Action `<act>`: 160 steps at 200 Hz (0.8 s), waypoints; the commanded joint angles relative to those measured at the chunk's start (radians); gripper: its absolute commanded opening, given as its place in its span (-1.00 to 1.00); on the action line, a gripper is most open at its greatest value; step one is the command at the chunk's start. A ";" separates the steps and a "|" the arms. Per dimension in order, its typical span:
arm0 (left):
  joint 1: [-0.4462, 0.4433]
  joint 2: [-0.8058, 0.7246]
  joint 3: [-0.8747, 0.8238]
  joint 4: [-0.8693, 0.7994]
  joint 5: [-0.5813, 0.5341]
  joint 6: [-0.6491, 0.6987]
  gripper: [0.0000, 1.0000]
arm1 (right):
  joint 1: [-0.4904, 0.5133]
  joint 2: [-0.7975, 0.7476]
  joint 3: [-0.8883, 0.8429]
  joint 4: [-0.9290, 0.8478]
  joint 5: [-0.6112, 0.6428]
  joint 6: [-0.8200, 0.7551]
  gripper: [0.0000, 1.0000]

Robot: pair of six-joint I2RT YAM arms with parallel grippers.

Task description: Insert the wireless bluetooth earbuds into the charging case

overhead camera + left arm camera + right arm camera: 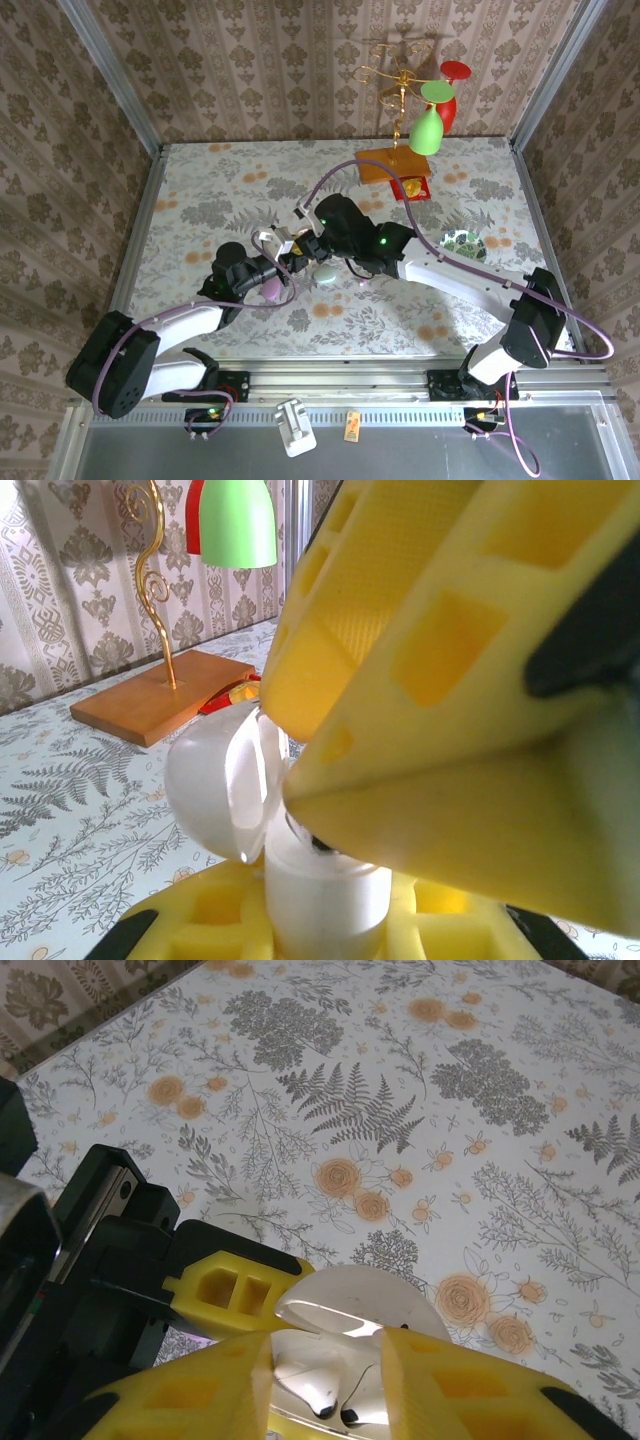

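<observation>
Both arms meet in the middle of the flowery table [200, 180]. The left end effector [283, 263] is squeezed tight on a little round white plastic charging case [325, 895] and holds it with its mouth facing up and its lid [222, 780] swung open. The right end effector [325, 1345] sits right over that case, with its yellow fingers [440, 1380] pointing down at the open mouth. Between those fingers I can see a tiny white plastic earbud [322, 1397] with a dark tip, low down at the mouth of the case. The fingers stand a little apart, but I can't tell if they pinch the earbud or are loose around it. So the way that matters is up and down: the earbud's seat looks to be straight below it, not off to a side. I think the right arm has the job, and the left one only has to hold firm. A mint-green oval case [327, 274] lies on the table on the near side of them.
</observation>
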 commanded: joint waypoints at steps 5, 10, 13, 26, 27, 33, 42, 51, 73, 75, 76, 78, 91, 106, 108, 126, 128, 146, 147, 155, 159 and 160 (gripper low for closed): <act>-0.006 -0.025 0.019 0.052 0.013 -0.013 -0.92 | -0.011 -0.054 -0.015 0.005 0.006 0.019 -0.17; -0.007 -0.024 0.018 0.052 0.013 -0.012 -0.92 | -0.012 -0.061 -0.017 0.005 0.007 0.021 -0.15; -0.007 -0.024 0.018 0.052 0.012 -0.011 -0.92 | -0.014 -0.066 -0.018 0.005 0.006 0.023 -0.14; -0.007 -0.024 0.015 0.052 0.012 -0.006 -0.92 | -0.021 -0.088 -0.027 0.009 0.001 0.028 -0.05; -0.007 -0.024 0.015 0.052 0.012 -0.005 -0.92 | -0.021 -0.090 -0.028 0.010 0.000 0.028 -0.05; -0.006 -0.024 0.012 0.054 0.009 -0.001 -0.92 | -0.025 -0.102 -0.036 0.014 -0.004 0.031 -0.01; -0.005 -0.024 0.009 0.060 0.010 0.004 -0.92 | -0.032 -0.120 -0.048 0.024 -0.015 0.038 0.06; -0.004 -0.023 0.006 0.070 0.012 0.008 -0.92 | -0.042 -0.137 -0.060 0.034 -0.029 0.046 0.12; -0.005 -0.023 -0.003 0.102 0.045 0.021 -0.92 | -0.075 -0.188 -0.098 0.074 -0.086 0.094 0.26; -0.005 -0.023 -0.004 0.105 0.048 0.022 -0.92 | -0.078 -0.192 -0.101 0.078 -0.091 0.100 0.28; -0.005 -0.024 -0.004 0.106 0.050 0.023 -0.92 | -0.081 -0.194 -0.103 0.081 -0.096 0.104 0.29; -0.004 -0.023 -0.006 0.109 0.052 0.024 -0.92 | -0.086 -0.196 -0.106 0.084 -0.102 0.110 0.35; -0.005 -0.023 -0.013 0.123 0.068 0.041 -0.92 | -0.114 -0.211 -0.119 0.104 -0.151 0.159 0.54; -0.005 -0.023 -0.020 0.135 0.088 0.071 -0.91 | -0.154 -0.200 -0.098 0.074 -0.210 0.217 0.74; -0.004 -0.023 -0.021 0.135 0.089 0.074 -0.92 | -0.159 -0.194 -0.091 0.063 -0.220 0.223 0.74; -0.005 -0.023 -0.026 0.135 0.104 0.107 -0.92 | -0.191 -0.154 -0.016 -0.037 -0.267 0.268 0.82; -0.005 -0.023 -0.026 0.135 0.106 0.110 -0.92 | -0.195 -0.131 -0.009 -0.050 -0.274 0.268 0.83; -0.006 -0.025 -0.032 0.143 0.110 0.134 -0.93 | -0.200 -0.064 0.063 -0.151 -0.287 0.273 0.86; -0.006 -0.026 -0.032 0.143 0.110 0.135 -0.93 | -0.200 -0.061 0.067 -0.155 -0.287 0.274 0.86; -0.007 -0.027 -0.036 0.146 0.111 0.149 -0.93 | -0.202 -0.033 0.094 -0.189 -0.290 0.275 0.86; -0.007 -0.029 -0.037 0.146 0.110 0.155 -0.93 | -0.203 -0.020 0.107 -0.205 -0.290 0.275 0.86; -0.006 -0.029 -0.037 0.146 0.110 0.156 -0.93 | -0.203 -0.016 0.110 -0.213 -0.291 0.275 0.86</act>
